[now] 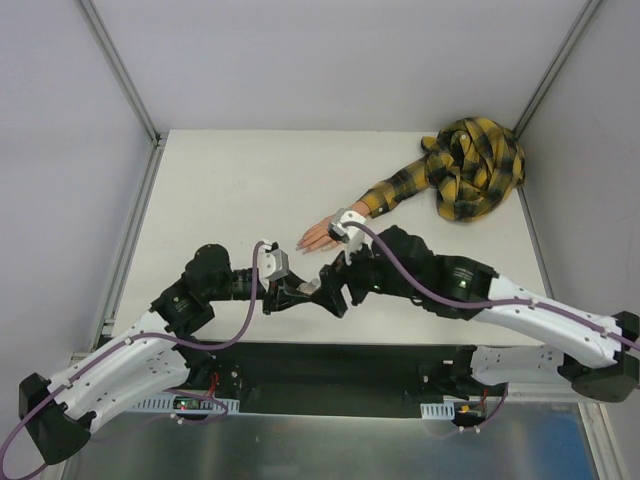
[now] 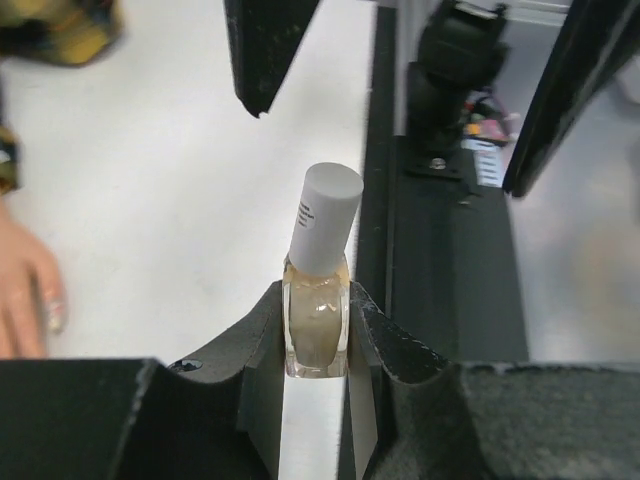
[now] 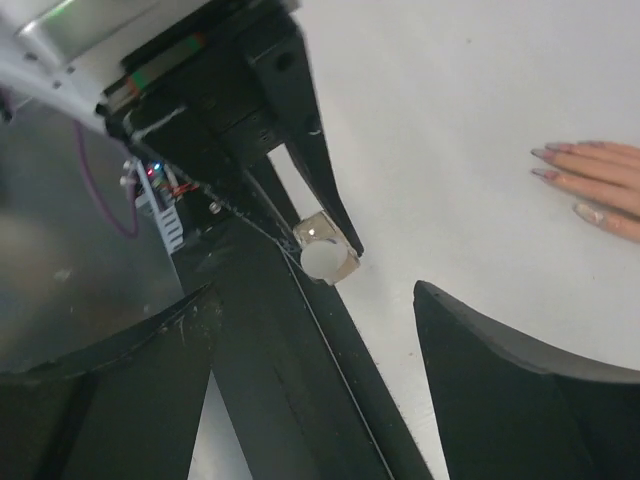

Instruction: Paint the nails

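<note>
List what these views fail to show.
Left wrist view: base of the bottle buried between fingers of the left gripper; label print too small.
Right wrist view: frame edge cuts the mannequin hand, hiding some nails.
Top view: nails too small, right arm overlaps the hand.

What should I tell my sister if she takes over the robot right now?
Left gripper: jaws shut on the polish bottle, white cap on.
Right gripper: jaws open, facing the cap, not touching it.
Mannequin hand lies flat on the table, nails pointing toward the arms.
Done: bottle is in the grip.
Left: pull off the cap, then likely brush each nail.
</note>
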`<act>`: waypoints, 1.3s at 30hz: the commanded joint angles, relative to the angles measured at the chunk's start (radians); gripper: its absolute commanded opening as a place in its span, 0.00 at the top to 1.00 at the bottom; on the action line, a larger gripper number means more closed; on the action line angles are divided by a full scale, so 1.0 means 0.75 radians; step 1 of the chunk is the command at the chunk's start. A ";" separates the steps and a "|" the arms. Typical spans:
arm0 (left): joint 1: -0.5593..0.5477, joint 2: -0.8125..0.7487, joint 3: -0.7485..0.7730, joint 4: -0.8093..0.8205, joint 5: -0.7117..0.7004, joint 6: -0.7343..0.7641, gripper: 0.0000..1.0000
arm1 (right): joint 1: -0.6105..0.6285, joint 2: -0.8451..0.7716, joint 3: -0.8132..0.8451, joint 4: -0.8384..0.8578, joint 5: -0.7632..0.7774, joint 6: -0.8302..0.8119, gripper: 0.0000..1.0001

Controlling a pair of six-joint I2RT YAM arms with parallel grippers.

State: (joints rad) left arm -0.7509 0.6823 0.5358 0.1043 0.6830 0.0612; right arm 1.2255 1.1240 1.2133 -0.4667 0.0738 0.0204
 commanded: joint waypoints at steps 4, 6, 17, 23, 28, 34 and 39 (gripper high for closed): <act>0.040 0.078 0.030 0.345 0.559 -0.285 1.00 | -0.116 -0.163 -0.208 0.252 -0.726 -0.422 0.25; 0.050 0.092 0.008 0.510 0.645 -0.400 1.00 | -0.143 -0.177 -0.241 0.344 -0.783 -0.442 0.30; 0.067 0.156 0.008 0.554 0.721 -0.448 1.00 | -0.174 -0.220 -0.280 0.481 -0.849 -0.438 0.41; 0.067 0.166 0.012 0.554 0.728 -0.448 1.00 | -0.188 -0.171 -0.241 0.477 -0.943 -0.418 0.44; 0.067 0.166 0.010 0.554 0.738 -0.452 1.00 | -0.188 -0.139 -0.217 0.485 -0.982 -0.402 0.57; 0.067 0.172 0.012 0.554 0.742 -0.454 1.00 | -0.190 -0.143 -0.202 0.498 -0.992 -0.381 0.61; 0.067 0.178 0.014 0.554 0.744 -0.458 1.00 | -0.190 -0.145 -0.204 0.502 -0.990 -0.371 0.62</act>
State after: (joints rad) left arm -0.7116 0.8139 0.5392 0.4522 1.1976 -0.2779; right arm 1.0866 1.0241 1.0157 -0.1459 -0.6334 -0.2699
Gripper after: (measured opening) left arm 0.235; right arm 0.387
